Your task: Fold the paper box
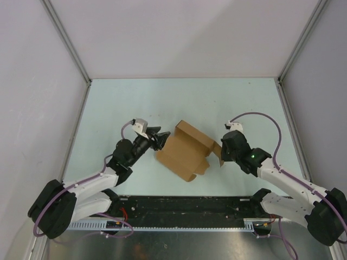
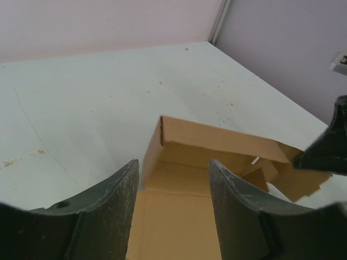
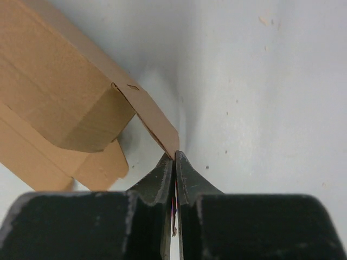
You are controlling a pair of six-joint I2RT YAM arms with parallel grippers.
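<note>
Pale green table (image 1: 162,97) between plain walls. The paper box (image 1: 187,150) lies at the table's middle, toward its near edge, half formed with its flaps loose. The right gripper (image 3: 174,162) is pinched flat on an end flap's tip. The left gripper (image 2: 173,173) hovers parted by the opposite edge, gripping nothing. The box looks light, thin and easily creased — best held at flaps, beside crease lines.

Bright, even light — paper box (image 1: 187,149) casts a soft shadow.
</note>
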